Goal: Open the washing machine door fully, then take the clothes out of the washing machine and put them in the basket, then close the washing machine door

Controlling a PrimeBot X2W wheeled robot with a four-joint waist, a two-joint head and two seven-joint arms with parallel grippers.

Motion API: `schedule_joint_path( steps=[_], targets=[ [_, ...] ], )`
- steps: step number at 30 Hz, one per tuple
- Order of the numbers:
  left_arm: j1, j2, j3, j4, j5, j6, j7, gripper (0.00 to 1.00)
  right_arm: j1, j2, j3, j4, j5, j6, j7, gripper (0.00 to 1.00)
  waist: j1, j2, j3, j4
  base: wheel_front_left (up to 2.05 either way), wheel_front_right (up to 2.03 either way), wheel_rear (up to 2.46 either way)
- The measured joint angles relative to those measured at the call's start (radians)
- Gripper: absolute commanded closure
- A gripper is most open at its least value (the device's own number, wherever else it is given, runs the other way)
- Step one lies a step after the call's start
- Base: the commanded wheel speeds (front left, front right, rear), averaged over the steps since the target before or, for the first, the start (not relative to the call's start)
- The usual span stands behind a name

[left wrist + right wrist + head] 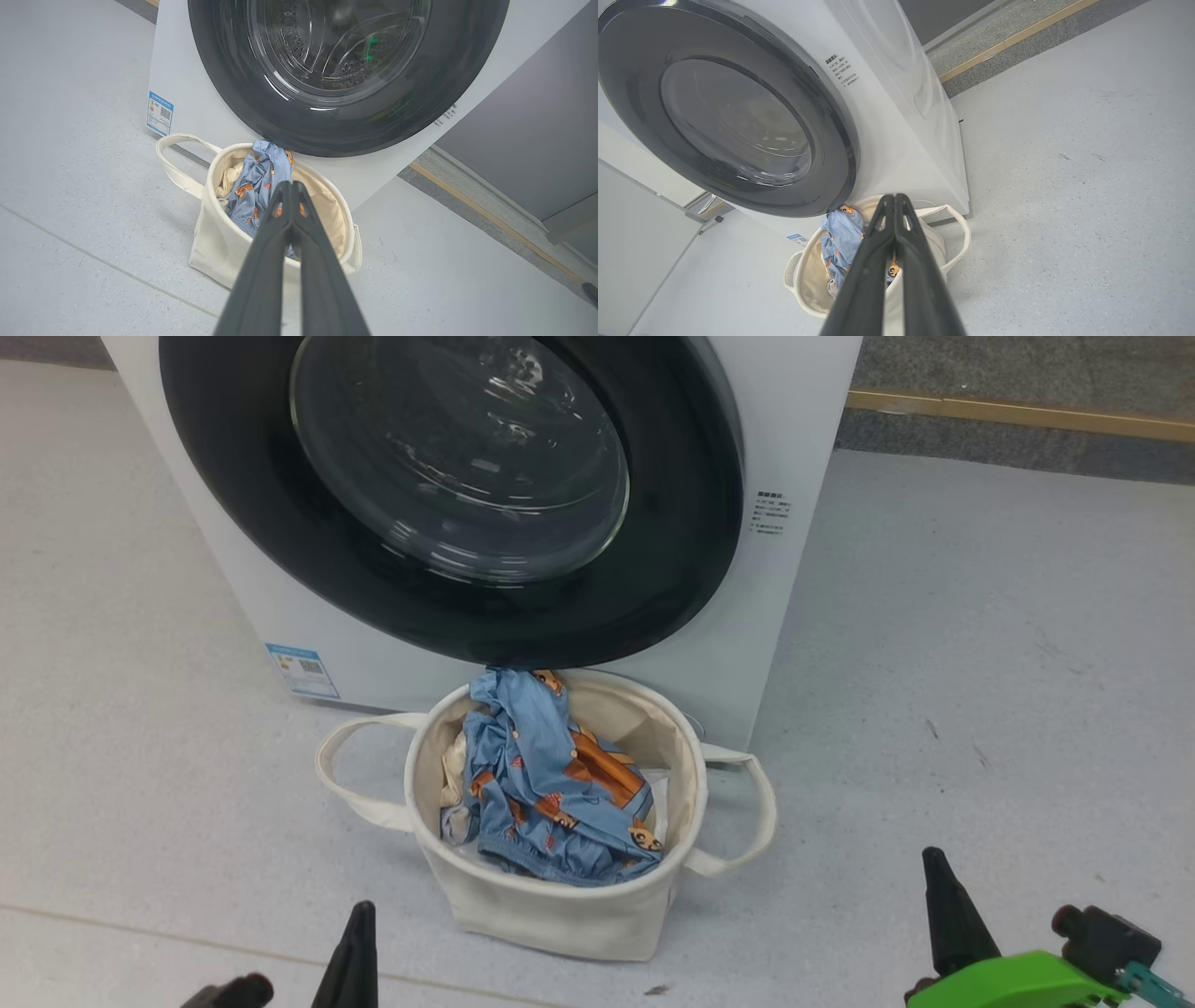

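The large round washing machine door [457, 467], with its wide glossy black rim and bulging clear glass centre, lay flush against the front of the white front-loading washing machine [794, 448]. Perforated steel drum showed through the glass in the left wrist view. A small blue label [302, 669] sat at the machine's lower left corner and a block of small printed text [773, 513] just right of the door. Directly below the door, on the pale grey speckled floor [980, 663], stood the round cream canvas basket [551, 919], one loop handle out to each side. Inside it lay the clothes: a crumpled light blue piece with orange-brown bears [551, 784] on top and a cream piece [455, 765] tucked against the left wall. The blue piece peaked up to the door's lower rim; whether it touched could not be told. The left gripper [362, 919] hung near the basket's front left, its two long dark fingers pressed together and holding nothing. The right gripper [934, 868], with a bright green part [1018, 980] at its wrist, hung well to the basket's right, fingers likewise closed and empty. In each wrist view the closed fingers crossed the basket's near rim and hid part of the clothes. A yellowish strip [1018, 415] bordered darker flooring behind the machine.
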Motion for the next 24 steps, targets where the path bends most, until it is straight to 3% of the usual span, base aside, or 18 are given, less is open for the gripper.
schedule_joint_path(
  steps=[24],
  targets=[
    [-0.025,0.004,0.035,0.004,-0.287,-0.014,0.065,1.00,-0.013,-0.004,-0.035,0.000,0.263,0.000,0.064,1.00,-0.0001,0.0000,-0.006,-0.005,0.00,0.00,0.00]
  ],
)
